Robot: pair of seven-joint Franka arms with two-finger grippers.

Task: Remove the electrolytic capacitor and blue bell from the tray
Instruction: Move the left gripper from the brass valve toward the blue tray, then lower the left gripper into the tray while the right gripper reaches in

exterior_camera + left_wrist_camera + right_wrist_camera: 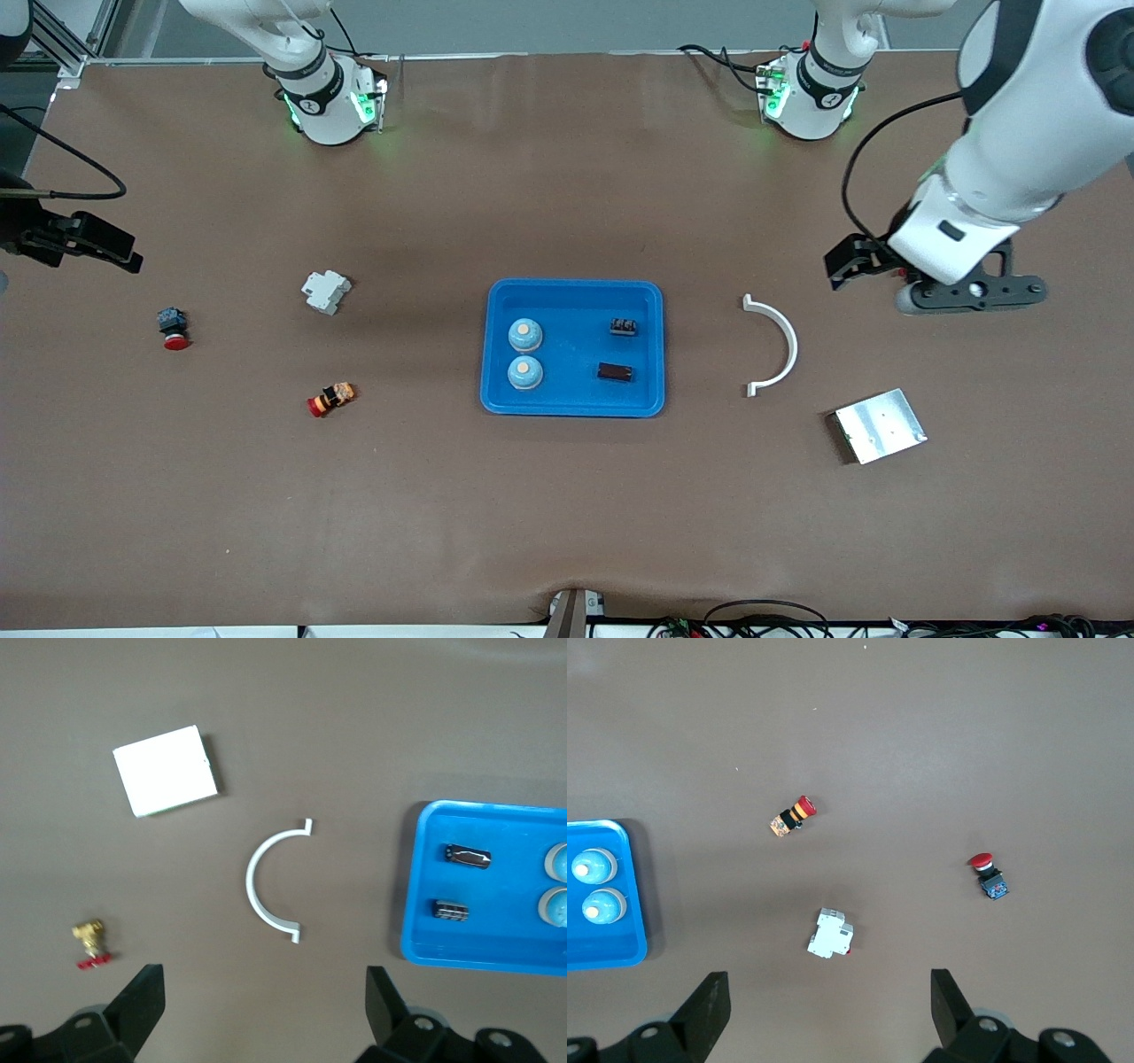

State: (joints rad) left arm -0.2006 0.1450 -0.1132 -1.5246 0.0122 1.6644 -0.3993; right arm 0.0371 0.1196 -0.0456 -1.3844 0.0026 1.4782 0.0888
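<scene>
Removal not yet begun: both blue bells (524, 335) and capacitors (615, 372) lie in the tray (574, 404) (table centre). Left gripper (261, 1014) and right gripper (828, 1014) hover with fingers spread; approach next.

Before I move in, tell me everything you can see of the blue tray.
The tray is shallow bright-blue plastic, rectangular with rounded corners and a raised rim, lying flat mid-table. Inside, two pale-blue bells sit toward the right arm's end and two small dark components toward the left arm's end. Neither gripper touches it.
</scene>
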